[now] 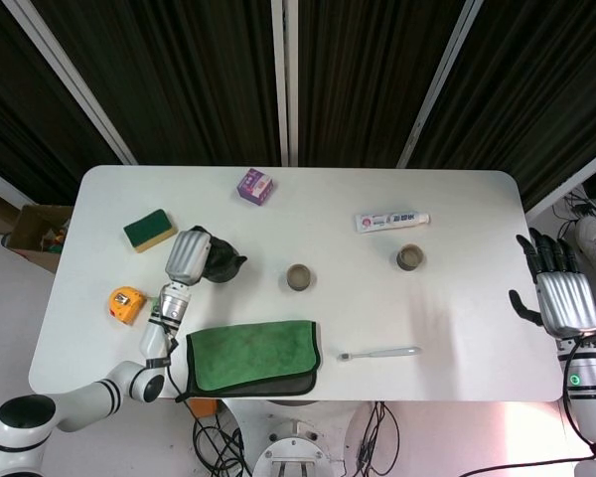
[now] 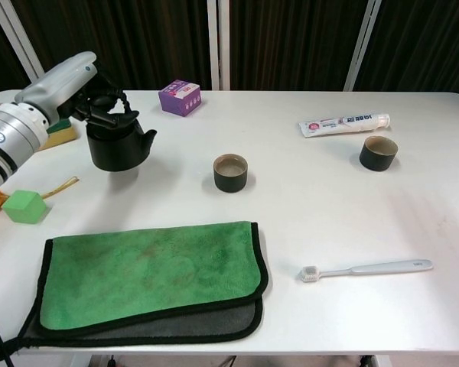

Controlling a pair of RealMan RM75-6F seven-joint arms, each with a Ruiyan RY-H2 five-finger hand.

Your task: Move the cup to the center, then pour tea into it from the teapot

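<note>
Near the middle of the white table [image 2: 306, 206], a dark cup [image 2: 231, 172] standing upright, its inside pale; taken here as the landmark. Well to the left of that cup, the black teapot [image 2: 117, 144] with its spout turned toward the cup, gripped at the top by the left hand [image 2: 83, 90], fingers [image 2: 107, 105] curled around the handle; whether the pot's base touches the table or hangs just above it cannot be told. In the head view, same hand [image 1: 188, 256] covering the pot's left side, pot [image 1: 222, 264] showing beside it. Well to the right of the cup and slightly farther back, a second dark cup [image 2: 378, 153]; just behind that one, a toothpaste tube [image 2: 344, 121] lying flat. Nearer than the cup and to its left, a green cloth [image 2: 149, 267] folded over a dark layer at the table's front edge. Nearer and to the right of the cup, a toothbrush [image 2: 366, 267] lying flat, bristles toward the cloth. Behind and left of the cup, a small purple box [image 2: 179, 98]. Left of the teapot, a green cube [image 2: 24, 206], a yellow tape measure [image 1: 125, 303] and a green sponge [image 1: 149, 230]. Far right of the cup, off the table's edge, the right hand [image 1: 561, 295] empty, fingers spread.
</note>
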